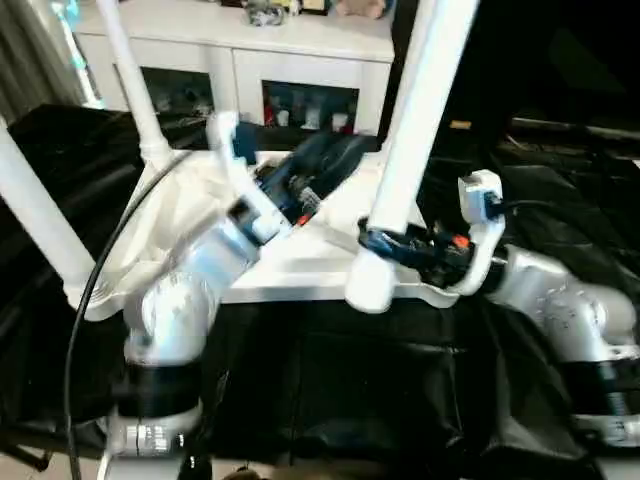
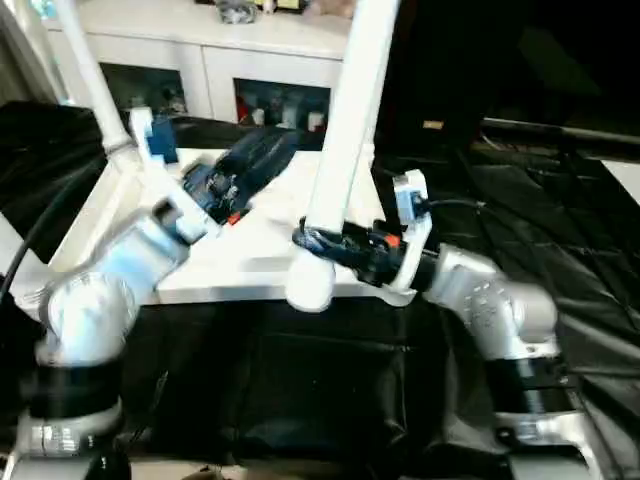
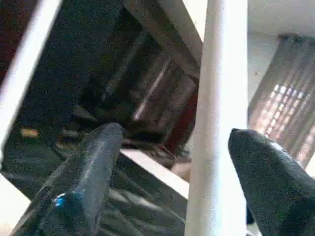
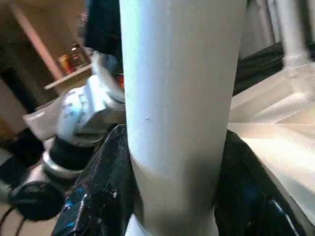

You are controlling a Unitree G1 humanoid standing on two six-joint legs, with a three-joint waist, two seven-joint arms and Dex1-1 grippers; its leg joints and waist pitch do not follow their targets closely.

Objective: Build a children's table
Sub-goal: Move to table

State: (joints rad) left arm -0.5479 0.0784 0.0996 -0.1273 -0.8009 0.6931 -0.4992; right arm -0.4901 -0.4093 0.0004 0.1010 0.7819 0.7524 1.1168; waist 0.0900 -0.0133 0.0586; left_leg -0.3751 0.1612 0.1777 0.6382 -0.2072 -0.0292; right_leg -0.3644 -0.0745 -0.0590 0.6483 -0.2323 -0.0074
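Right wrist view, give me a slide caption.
Right gripper clamped on a white table leg near its free rounded end, tabletop alongside.

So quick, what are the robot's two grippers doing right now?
Left gripper: open, a leg just beyond its fingertips, not gripped.
Right gripper: shut on the near leg.

The head views are motion-blurred, worst on the robot's silver left forearm [image 1: 185,290] and the long white tapered plastic leg [image 1: 415,140] rising near the middle, and daylight washes out the top of the white glass-doored cabinet [image 1: 250,25] at the back. The crumpled black cloth [image 1: 330,380] over the worktop stays dark, with faint sheen along its folds. In the wrist views the near leg and black tool fingers [image 3: 83,182] are soft, and a bright striped window [image 3: 285,123] glares behind.
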